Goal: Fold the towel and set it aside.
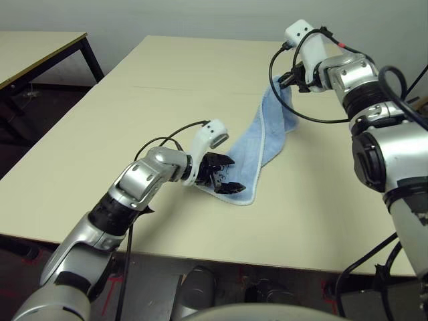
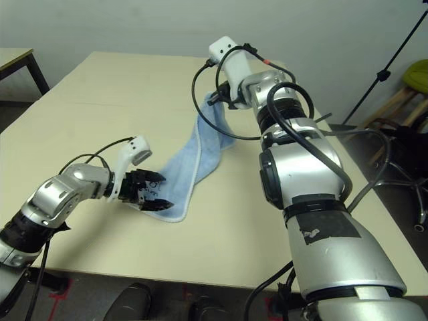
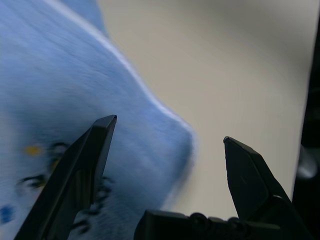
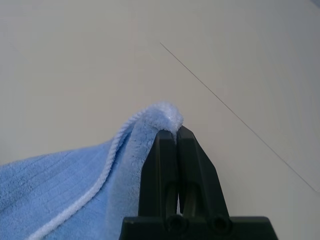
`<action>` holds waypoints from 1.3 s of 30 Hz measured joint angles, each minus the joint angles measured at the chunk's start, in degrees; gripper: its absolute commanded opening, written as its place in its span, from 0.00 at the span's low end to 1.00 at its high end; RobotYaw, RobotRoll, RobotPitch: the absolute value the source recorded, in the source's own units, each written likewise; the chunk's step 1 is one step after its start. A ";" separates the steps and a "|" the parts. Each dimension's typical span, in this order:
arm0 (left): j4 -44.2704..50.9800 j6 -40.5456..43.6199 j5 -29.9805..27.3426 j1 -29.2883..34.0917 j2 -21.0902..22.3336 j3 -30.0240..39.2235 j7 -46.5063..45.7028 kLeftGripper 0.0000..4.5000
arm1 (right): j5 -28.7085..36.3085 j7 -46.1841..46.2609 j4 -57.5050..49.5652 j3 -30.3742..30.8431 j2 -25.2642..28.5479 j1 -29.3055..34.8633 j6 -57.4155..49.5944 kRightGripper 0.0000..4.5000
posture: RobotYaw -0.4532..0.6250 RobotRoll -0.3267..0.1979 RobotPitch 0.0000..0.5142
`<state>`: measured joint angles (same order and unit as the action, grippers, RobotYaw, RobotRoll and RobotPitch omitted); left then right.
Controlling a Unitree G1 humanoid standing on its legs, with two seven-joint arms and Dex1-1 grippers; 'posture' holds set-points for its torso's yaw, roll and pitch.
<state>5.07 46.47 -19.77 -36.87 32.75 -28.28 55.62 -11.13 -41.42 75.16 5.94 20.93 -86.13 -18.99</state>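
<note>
Towel is strung across the table, far corner pinched tight in our right gripper and lifted; our left gripper, jaws wide, sits at the near corner; we reckon next is clamping it to start the fold.

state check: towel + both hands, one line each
towel: unfolded, far corner lifted off the table, near end lying on it
right hand: shut on the towel's far corner
left hand: open, at the towel's near corner, not gripping
</note>
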 measured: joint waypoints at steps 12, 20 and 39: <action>-5.67 0.66 7.96 -4.05 -5.10 -6.71 1.20 1.00 | 0.17 0.06 0.00 -0.96 -0.67 -0.48 0.09 0.01 | 0.66 0.62 0.12; -8.14 -0.68 11.95 -4.04 -7.01 -8.32 1.20 1.00 | 0.46 -0.79 0.00 -2.04 -0.69 -1.71 0.09 0.01 | 0.65 0.62 0.10; -11.82 2.23 12.50 -4.10 -10.49 -6.40 2.38 0.01 | 2.01 -1.96 -0.01 -4.00 -0.62 -4.04 0.04 0.00 | 0.66 0.62 0.12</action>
<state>-6.75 48.70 -7.27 -40.98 22.26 -34.68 58.00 -9.12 -43.38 75.15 1.93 20.31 -90.17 -18.95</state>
